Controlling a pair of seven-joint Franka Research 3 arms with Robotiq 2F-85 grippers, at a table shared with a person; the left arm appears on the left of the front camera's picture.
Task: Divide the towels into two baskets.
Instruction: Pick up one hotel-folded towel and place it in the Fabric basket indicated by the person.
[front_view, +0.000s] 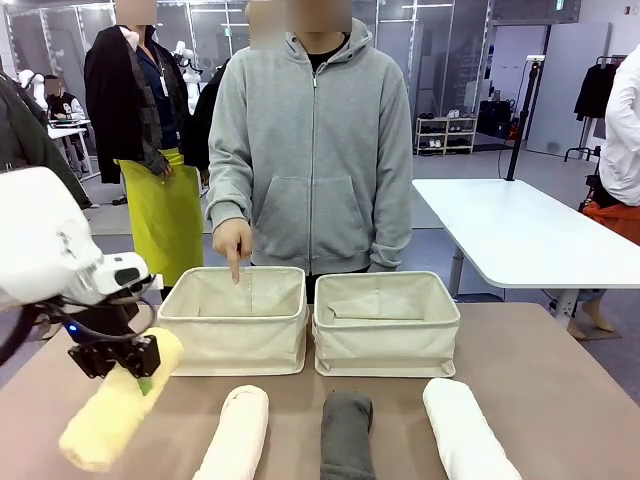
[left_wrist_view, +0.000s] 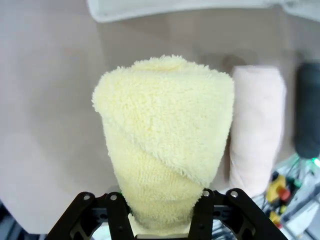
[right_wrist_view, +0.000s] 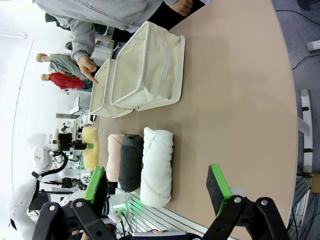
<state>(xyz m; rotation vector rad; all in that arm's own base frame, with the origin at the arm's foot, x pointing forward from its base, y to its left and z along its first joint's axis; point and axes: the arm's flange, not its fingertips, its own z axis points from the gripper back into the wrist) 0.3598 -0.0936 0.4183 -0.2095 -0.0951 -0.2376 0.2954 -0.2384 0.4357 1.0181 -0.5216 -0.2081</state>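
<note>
Pale yellow towel (front_view: 118, 412): at the table's left end, pinched across its roll by the left gripper (front_view: 133, 372), jaws pressed into the terry near the roll's far end. Long axis runs from the claw back toward the robot's edge and slightly left, so most of the roll trails on the near side of the grip. Cannot tell whether the near end is clear of the table.

Left basket (front_view: 232, 338) lies just beyond the claw and to its right, nearer to this arm than the right basket (front_view: 386, 342), which stands touching it or nearly so. Person's hand (front_view: 233, 243) points a finger down into the left basket (read as the intended bin).

Judgement: the carry is forward and rightward over the near rim. The roll probably needs turning to lie along the basket.

Cream towel (front_view: 238, 430), dark grey towel (front_view: 347, 435) and white towel (front_view: 465, 430) lie side by side before the baskets, ungripped.

Right gripper (right_wrist_view: 157, 189): jaws spread wide, holding nothing, high above the table, well away from the white towel.
</note>
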